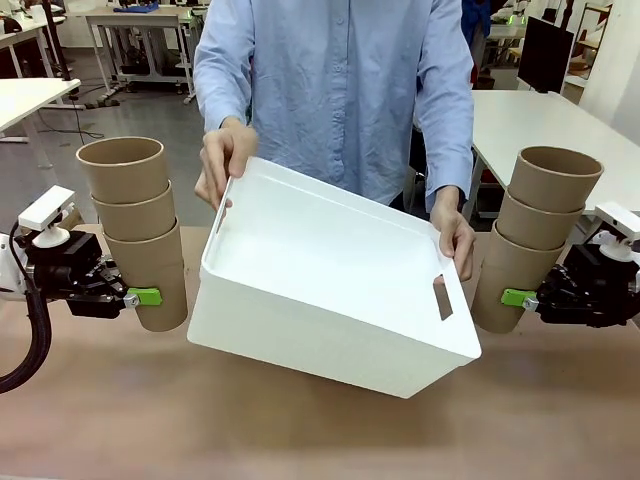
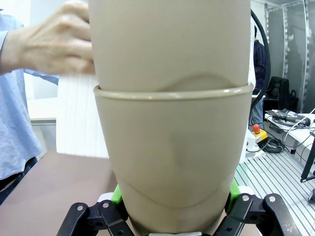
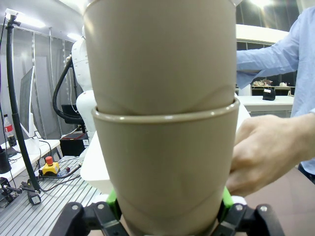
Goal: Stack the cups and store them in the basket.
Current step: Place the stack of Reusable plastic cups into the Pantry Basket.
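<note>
While gripped by the person at two opposite edges, hangs tilted at mid-table, opening up and toward the robot: basket (image 1: 300, 325), white, nothing visible inside. Whether its low corner touches the table (image 1: 300, 440): cannot tell. Near far-left corner of rim, one hand (image 1: 226, 158); at right rim beside the slot handle, other hand (image 1: 455, 238).

Clenched on lowest cup of left stack (image 1: 135, 230): left gripper (image 1: 150, 297), fingers level. Three cups nested there, mouths up, close beside basket's left wall, apart from it.

Clenched likewise on lowest cup of right stack (image 1: 535, 235): right gripper (image 1: 512, 297). Three cups nested, top leaning slightly outward, just beside basket's right end.

Both wrist views: green pads (image 2: 116, 194) pressing either flank of bottom cup, second cup seated inside its rim.
</note>
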Robot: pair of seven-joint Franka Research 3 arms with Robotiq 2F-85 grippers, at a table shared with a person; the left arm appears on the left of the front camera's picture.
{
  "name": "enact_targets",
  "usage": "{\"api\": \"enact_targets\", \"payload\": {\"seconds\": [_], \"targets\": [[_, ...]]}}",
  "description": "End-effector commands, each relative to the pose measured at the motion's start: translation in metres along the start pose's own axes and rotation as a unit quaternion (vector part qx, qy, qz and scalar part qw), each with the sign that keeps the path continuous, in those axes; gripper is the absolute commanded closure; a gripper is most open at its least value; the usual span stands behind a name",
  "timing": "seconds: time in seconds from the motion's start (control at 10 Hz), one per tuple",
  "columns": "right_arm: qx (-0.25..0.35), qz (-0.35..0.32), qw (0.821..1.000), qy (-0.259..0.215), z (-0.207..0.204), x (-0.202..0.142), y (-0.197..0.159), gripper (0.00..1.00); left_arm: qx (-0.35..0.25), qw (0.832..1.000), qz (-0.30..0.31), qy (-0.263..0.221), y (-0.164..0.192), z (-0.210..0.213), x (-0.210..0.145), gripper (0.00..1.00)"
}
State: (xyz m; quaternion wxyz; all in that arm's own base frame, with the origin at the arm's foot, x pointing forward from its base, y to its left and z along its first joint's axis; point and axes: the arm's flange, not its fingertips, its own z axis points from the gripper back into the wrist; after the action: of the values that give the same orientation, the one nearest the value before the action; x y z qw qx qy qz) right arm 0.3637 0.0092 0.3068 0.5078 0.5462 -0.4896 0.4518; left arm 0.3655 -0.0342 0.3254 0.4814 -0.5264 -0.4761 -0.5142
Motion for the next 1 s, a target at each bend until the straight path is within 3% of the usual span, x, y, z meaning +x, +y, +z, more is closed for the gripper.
{"api": "enact_targets", "payload": {"seconds": [0.0, 0.4, 0.6, 0.9], "targets": [[0.002, 0.001, 1.0, -0.002, 0.0, 0.006, 0.001, 0.15, -0.001, 1.0, -0.001, -0.004, -0.001, 0.0, 0.005, 0.16], [0.0, 0.0, 1.0, 0.0, 0.0, 0.0, 0.0, 0.15, -0.001, 1.0, -0.001, -0.004, -0.001, 0.0, 0.005, 0.16], [-0.016, 0.013, 1.0, 0.006, -0.007, 0.042, 0.022, 0.15, -0.001, 1.0, -0.001, -0.004, -0.001, 0.0, 0.005, 0.16], [-0.039, 0.022, 0.996, 0.074, -0.037, 0.108, 0.054, 0.15, -0.001, 1.0, -0.001, -0.004, -0.001, 0.0, 0.005, 0.16]]}}
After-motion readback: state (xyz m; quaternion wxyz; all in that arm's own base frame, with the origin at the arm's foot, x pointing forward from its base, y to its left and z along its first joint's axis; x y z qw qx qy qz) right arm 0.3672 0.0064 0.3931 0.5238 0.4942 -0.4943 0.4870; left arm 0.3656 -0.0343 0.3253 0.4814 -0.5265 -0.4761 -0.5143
